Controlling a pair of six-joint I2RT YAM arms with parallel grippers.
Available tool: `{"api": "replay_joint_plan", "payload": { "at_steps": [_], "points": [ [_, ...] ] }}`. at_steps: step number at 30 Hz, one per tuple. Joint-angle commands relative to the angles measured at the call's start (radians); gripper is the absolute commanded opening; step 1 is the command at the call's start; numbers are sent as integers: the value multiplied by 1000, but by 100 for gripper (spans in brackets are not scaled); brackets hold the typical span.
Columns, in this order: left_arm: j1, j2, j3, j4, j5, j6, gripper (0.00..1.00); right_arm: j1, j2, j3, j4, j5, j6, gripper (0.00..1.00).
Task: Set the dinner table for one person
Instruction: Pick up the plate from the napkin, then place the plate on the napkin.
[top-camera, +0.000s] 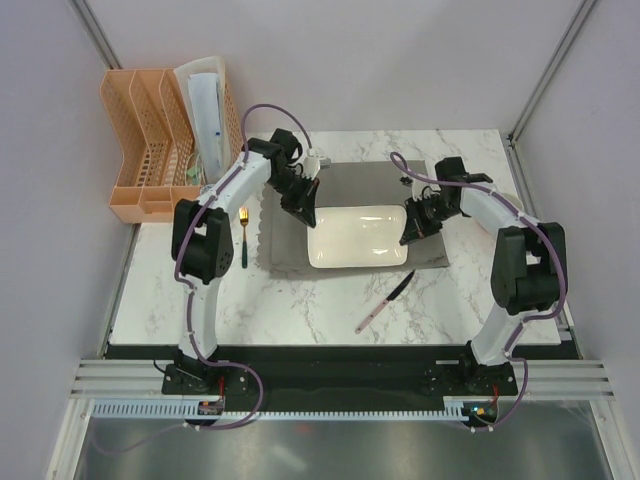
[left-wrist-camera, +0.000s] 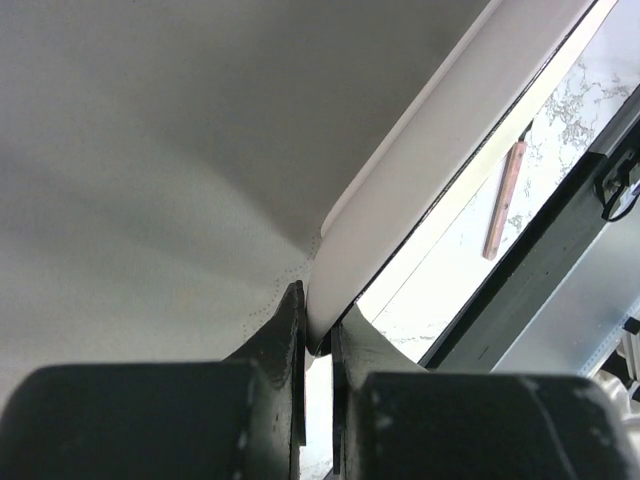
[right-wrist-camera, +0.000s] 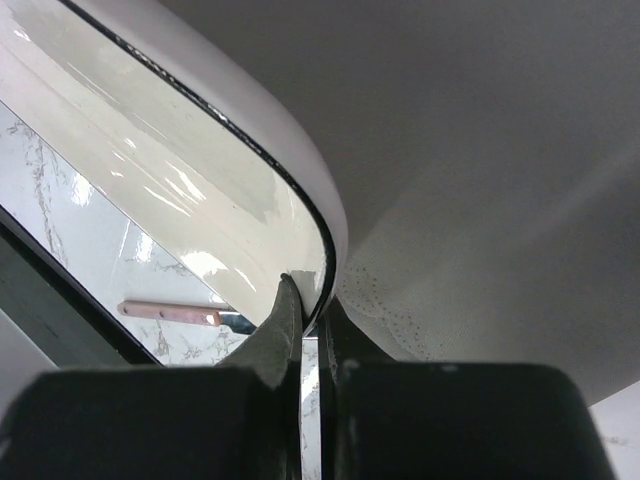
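The white marble-look tabletop (top-camera: 300, 310) fills the middle of the top view, with a grey placemat (top-camera: 350, 185) lying at its upper centre. A white rectangular plate (top-camera: 358, 235) sits over the lower half of the placemat.

The left fingers (top-camera: 303, 212) are closed on the plate's upper left rim. In the left wrist view these fingers (left-wrist-camera: 285, 340) pinch the white rim (left-wrist-camera: 430, 160) with the placemat (left-wrist-camera: 150, 150) behind it. The right fingers (top-camera: 412, 232) are clamped on the plate's right edge. Their own view shows them (right-wrist-camera: 285, 320) pressed on either side of the rim (right-wrist-camera: 200, 180).

A pink-handled knife (top-camera: 385, 300) lies diagonally on the bare tabletop, below and right of the plate. A gold fork (top-camera: 243, 238) with a dark handle lies just left of the placemat. An orange file rack (top-camera: 150, 150) stands at the upper left.
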Motion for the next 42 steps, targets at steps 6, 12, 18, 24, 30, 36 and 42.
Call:
{"api": "replay_joint_plan", "payload": {
  "at_steps": [6,12,18,24,30,36,42],
  "points": [
    [-18,40,176,26,31,18,2,51,57,56,52,25,-89,0],
    [3,107,235,21,14,19,2,53,118,151,55,42,-65,0],
    [25,149,280,20,10,18,2,60,195,257,40,52,-49,0],
    [40,179,315,13,-4,27,2,68,253,295,41,60,-48,0],
    [48,199,328,4,-1,30,2,68,288,325,44,65,-43,0],
    [49,211,338,4,-6,35,2,69,299,332,49,63,-41,0],
    [48,225,340,3,-13,45,2,69,302,326,58,71,-48,0]
  ]
}}
